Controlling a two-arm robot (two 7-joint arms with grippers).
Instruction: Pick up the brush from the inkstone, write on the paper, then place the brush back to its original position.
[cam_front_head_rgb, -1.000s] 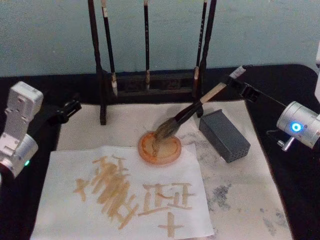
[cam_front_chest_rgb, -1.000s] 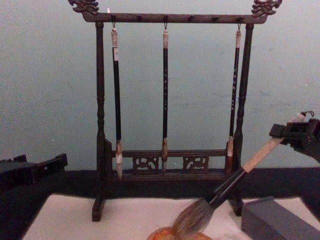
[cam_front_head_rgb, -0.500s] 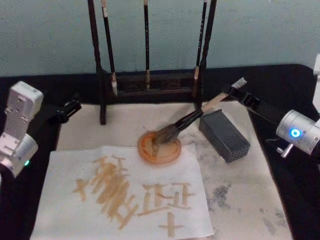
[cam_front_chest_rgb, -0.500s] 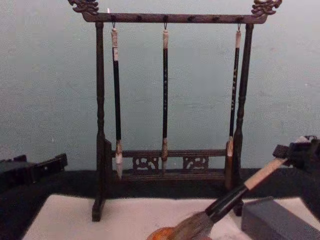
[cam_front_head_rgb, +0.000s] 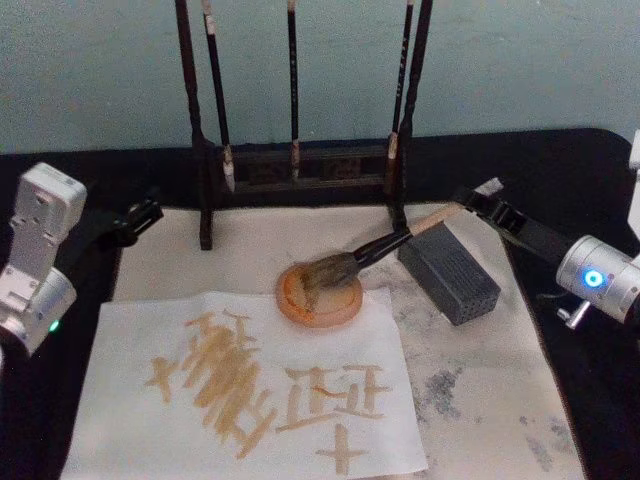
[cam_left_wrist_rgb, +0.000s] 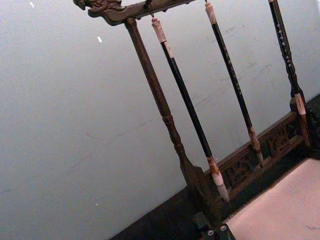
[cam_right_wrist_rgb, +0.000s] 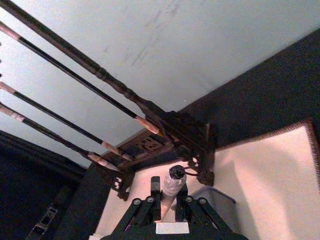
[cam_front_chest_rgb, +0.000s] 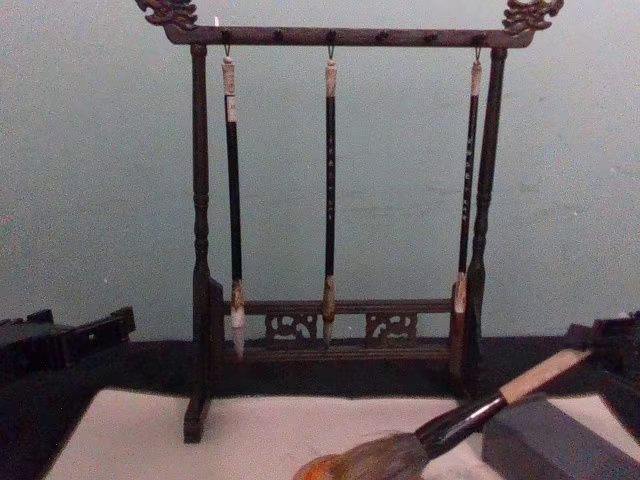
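While your right claw (cam_front_head_rgb: 478, 197) pinches the brush (cam_front_head_rgb: 385, 243) by its whitish end, the bristles lie on the orange dish (cam_front_head_rgb: 320, 296) ahead of it; the marked paper (cam_front_head_rgb: 250, 390) lies nearer you. Your left claw (cam_front_head_rgb: 140, 218) is parked, spread.

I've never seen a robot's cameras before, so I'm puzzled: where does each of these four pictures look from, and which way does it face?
Head view: high up, looking down at the paper, the brush on the round dish; both arms at the edges.
Chest view: low, looking forward at the brush rack.
Left wrist view: on the left arm, facing the rack; left end effector at the edge.
Right wrist view: on the right arm; right end effector grips the brush handle.
All four share the rack.
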